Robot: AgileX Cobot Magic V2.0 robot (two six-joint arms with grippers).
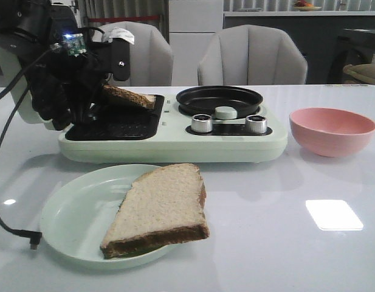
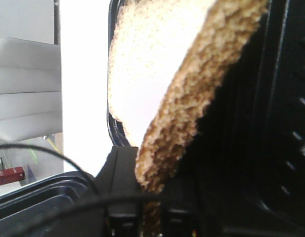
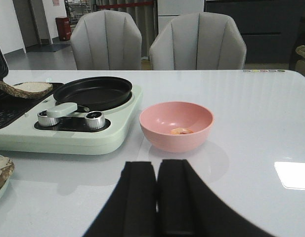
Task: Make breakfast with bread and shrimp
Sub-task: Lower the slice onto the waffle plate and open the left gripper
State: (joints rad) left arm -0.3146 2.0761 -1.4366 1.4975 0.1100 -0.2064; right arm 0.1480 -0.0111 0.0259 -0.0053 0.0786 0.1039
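One bread slice (image 1: 131,97) hangs tilted over the black grill plate (image 1: 123,126) of the pale green breakfast maker. My left gripper (image 1: 95,100) is shut on that slice's crust edge; in the left wrist view the bread (image 2: 157,74) runs down between the left gripper's (image 2: 151,207) jaws. A second bread slice (image 1: 160,210) lies on the pale green plate (image 1: 68,216) at the front. An orange-pink shrimp (image 3: 181,131) lies inside the pink bowl (image 3: 176,125). My right gripper (image 3: 157,170) is shut and empty, held well above table height.
The breakfast maker (image 1: 175,143) stands across the middle of the table, with a black frying pan (image 1: 219,100) and two silver knobs (image 1: 202,123) on its right half. The pink bowl (image 1: 332,131) sits to its right. A black cable (image 1: 17,231) trails beside the plate. Two grey chairs stand behind the table.
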